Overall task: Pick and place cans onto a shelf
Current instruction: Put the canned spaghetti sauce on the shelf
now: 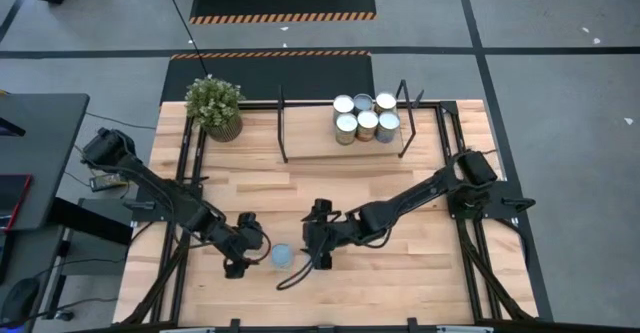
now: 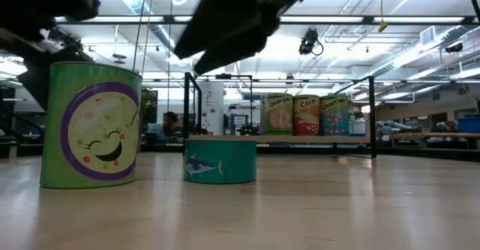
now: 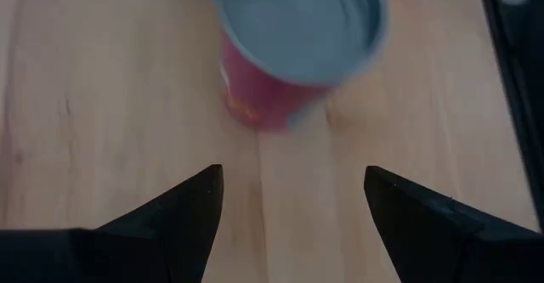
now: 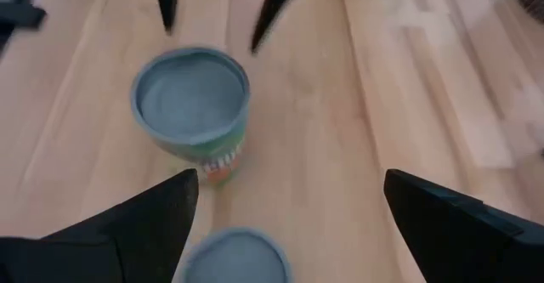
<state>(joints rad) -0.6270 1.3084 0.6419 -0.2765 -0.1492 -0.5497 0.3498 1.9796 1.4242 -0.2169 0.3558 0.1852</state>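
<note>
Across the whole width you have the table [image 1: 330, 188], and at its far edge the shelf [image 1: 320, 138], its board framed by black posts. On the right part of that board a group of cans [image 1: 366, 115] stands packed together, touching one another; the low view shows three of them side by side. At the far left corner of the table, just left of the shelf, sits the plant [image 1: 214, 104].

Both of your arms reach in toward the near middle of the table. Your left gripper [image 1: 258, 245] and right gripper [image 1: 314, 245] face each other there, and one round grey can top shows on the table between them.

From table height, two loose cans stand on the near boards: the tall can [image 2: 90, 126], green with a smiling face, on the left, and the low can [image 2: 220, 160], teal, just right of it and apart from it.

Your left gripper [image 3: 293, 177] has its fingers spread wide. The tall can [image 3: 293, 53], red-sided from here, stands ahead of the tips, touching neither finger.

Your right gripper [image 4: 289, 181] is also spread wide. The low can [image 4: 234, 257] lies nearest it, about level with its tips, while the tall can [image 4: 194, 113] stands beyond, well clear of both fingers.
</note>
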